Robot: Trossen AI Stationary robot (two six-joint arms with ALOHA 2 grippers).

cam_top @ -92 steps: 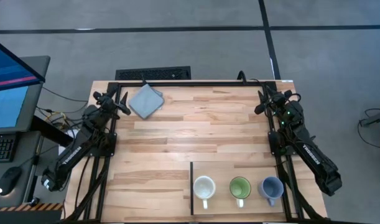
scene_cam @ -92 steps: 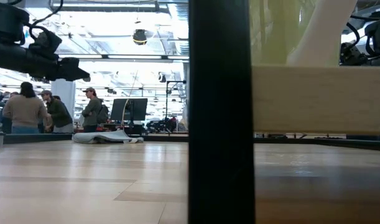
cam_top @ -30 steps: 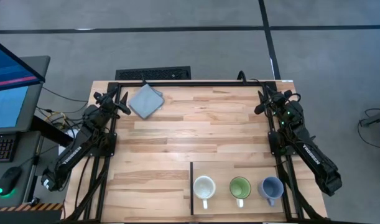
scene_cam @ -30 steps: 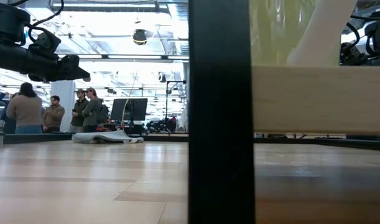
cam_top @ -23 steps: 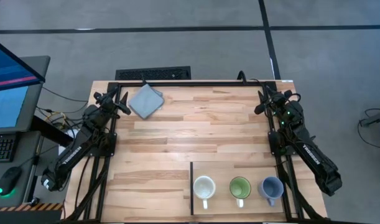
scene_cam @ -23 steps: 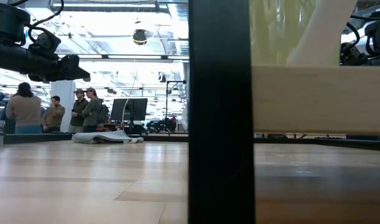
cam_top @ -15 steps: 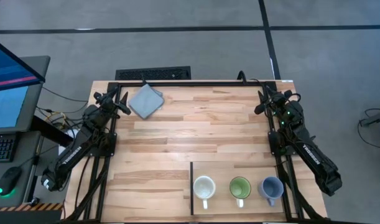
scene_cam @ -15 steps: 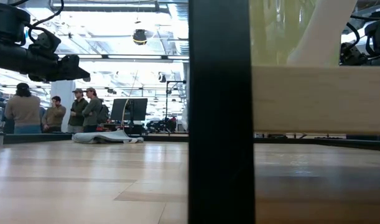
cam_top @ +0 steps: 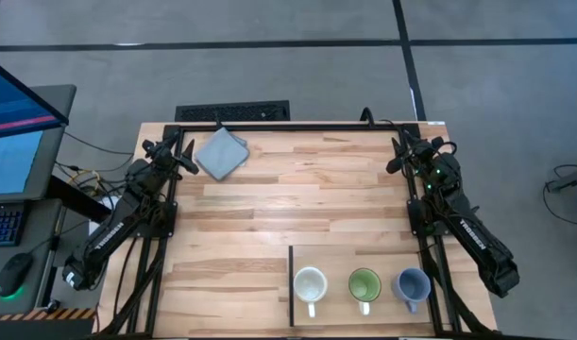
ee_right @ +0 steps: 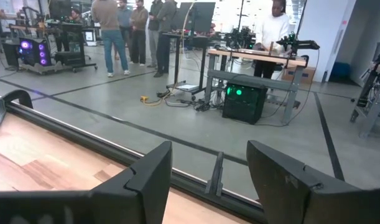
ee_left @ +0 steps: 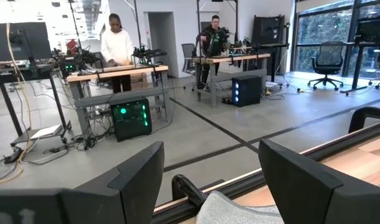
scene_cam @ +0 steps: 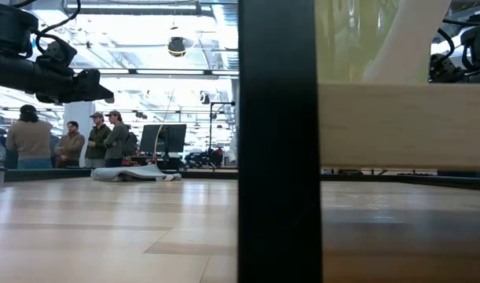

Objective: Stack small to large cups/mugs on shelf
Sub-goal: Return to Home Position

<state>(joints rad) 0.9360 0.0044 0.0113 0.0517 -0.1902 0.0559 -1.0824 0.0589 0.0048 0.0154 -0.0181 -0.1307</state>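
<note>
Mugs stand side by side on the shelf (cam_top: 349,257), well behind both end effectors, at the near edge of the desk (cam_top: 297,194). The white mug (cam_top: 310,283), green mug (cam_top: 364,283) and blue-grey mug (cam_top: 413,284) form a row, with none touching and none inside another.

The right end effector (cam_top: 395,162) is the nearer of the two, yet it is well apart from them. Its wrist view shows its fingers wide with nothing between. The left end effector (cam_top: 187,163) is likewise wide and empty. The grey cloth (cam_top: 221,152) lies just beside its fingertips, slightly under them in its wrist view.

Both arms look folded toward the far corners of the desk, so the homing step appears nearly or fully done. To finish it well, I would settle the last joints slowly and leave the fingers apart. The left tips should be held above the cloth so it is not dragged. The right arm's lower links run close beside the blue-grey mug, so any remaining motion there should go outward, away from the shelf.
</note>
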